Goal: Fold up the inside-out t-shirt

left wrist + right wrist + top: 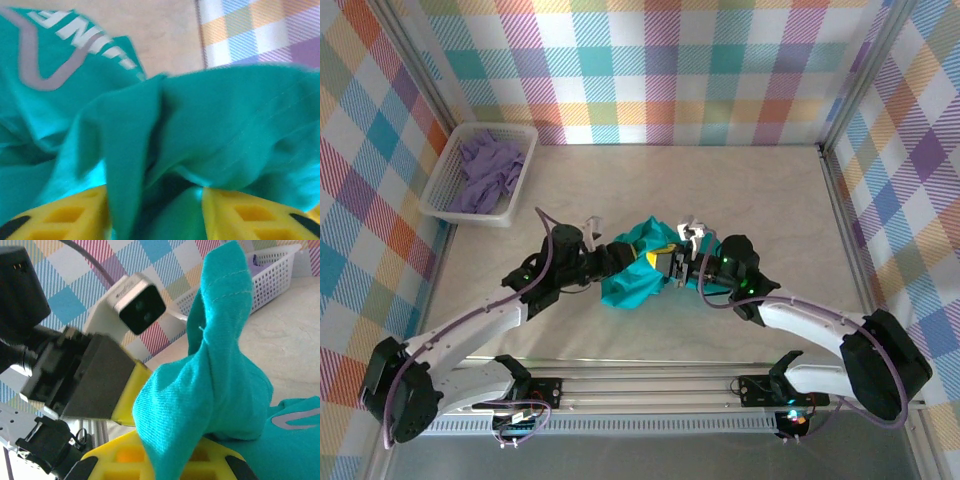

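The shirt (632, 278) lies bunched mid-frame in the top view, its shape lost in folds around both sets of fingertips. The right gripper (672, 265) is clenched on a peak of cloth standing up the centre of its wrist view. In the left wrist view, teal folds fill the gap at the bottom between the yellow fingers (65, 217) of the left gripper (155, 212); I cannot tell whether they pinch it. The print (55, 45) is blurred and cut off at upper left. The table (770, 200) is pale and marbled, the walls (670, 60) pastel checked. At upper left, a white basket (445, 195) holds a lavender garment (485, 170).
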### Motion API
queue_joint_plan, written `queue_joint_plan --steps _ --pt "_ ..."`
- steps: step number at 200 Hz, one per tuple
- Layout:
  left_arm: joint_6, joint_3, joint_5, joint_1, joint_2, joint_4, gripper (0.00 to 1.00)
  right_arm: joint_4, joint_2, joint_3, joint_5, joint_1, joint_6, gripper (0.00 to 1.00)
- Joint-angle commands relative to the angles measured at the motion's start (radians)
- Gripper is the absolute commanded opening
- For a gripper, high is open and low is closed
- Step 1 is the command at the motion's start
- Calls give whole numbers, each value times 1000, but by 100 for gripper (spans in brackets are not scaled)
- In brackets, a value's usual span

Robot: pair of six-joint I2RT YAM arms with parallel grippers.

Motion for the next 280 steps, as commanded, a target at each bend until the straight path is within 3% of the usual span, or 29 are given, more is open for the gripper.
queue_joint_plan --steps 1,13,24,39,45,56,79,106,128,153,171,207,248,259,280 --pt "-34 3 60 5 20 257 26 69 -34 -31 14 2 0 0" --pt "0 -9 56 8 17 309 9 21 -60 -38 29 2 -15 0" --pt "73 -23 64 10 -14 342 2 -103 -96 -28 84 1 -26 4" --pt "188 -60 101 11 -85 392 0 -518 -149 80 242 1 -50 35" --pt "225 -70 123 10 -113 405 0 -649 -161 132 259 2 -90 43" --pt "304 -80 165 10 -159 401 0 -810 -194 204 267 12 -189 50" --pt "437 -75 188 11 -227 316 0 -968 -325 252 259 30 -428 61" --pt "493 -70 177 11 -255 262 0 -1089 -423 309 179 31 -593 59" --pt "510 -67 182 11 -252 249 0 -1148 -435 376 104 31 -641 54" --pt "504 -69 204 10 -252 264 0 -1100 -338 428 -36 34 -591 43" --pt "505 -69 209 10 -256 263 0 -1033 -255 443 -67 34 -519 39" --pt "514 -64 218 10 -253 251 0 -992 -156 458 -57 34 -467 44" --pt "518 -69 216 10 -255 245 0 -990 -103 478 -94 30 -445 42" --pt "519 -70 216 11 -255 246 0 -989 -89 478 -107 26 -436 37" --pt "525 -71 189 10 -258 232 0 -976 -78 467 -168 19 -426 17"
